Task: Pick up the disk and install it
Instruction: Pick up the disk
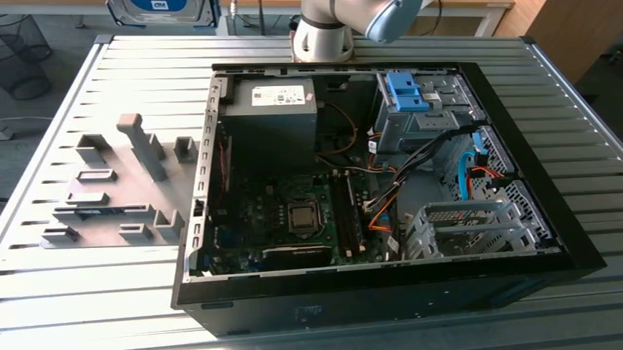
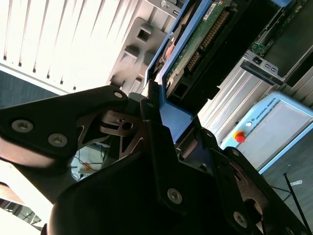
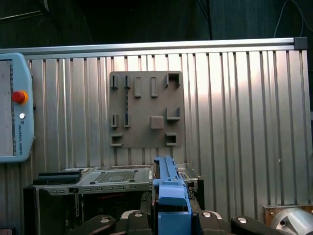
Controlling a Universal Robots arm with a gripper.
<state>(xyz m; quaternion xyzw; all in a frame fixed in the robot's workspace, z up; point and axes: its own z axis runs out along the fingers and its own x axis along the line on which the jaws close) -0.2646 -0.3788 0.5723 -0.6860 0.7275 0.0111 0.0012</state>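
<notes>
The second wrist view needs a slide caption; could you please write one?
Gripper clamped on the disk by its blue bracket, green circuit board exposed.

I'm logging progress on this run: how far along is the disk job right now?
Pick-up looks done: the gripper is shut on the disk, clamped by its blue frame, held above the table. Installing is left: in the exterior view the open computer case has an empty-looking metal cage, and the disk is not in it yet.

Ribbed bare-metal bench (image 1: 87, 299) with a dull sheen, matt grey plastic plate (image 1: 127, 193), black sheet-metal case (image 1: 409, 295), disk (image 2: 215, 58) with smooth blue plastic bracket (image 3: 171, 193) and green board (image 2: 193, 44), matt black metal gripper (image 2: 171, 122)
</notes>
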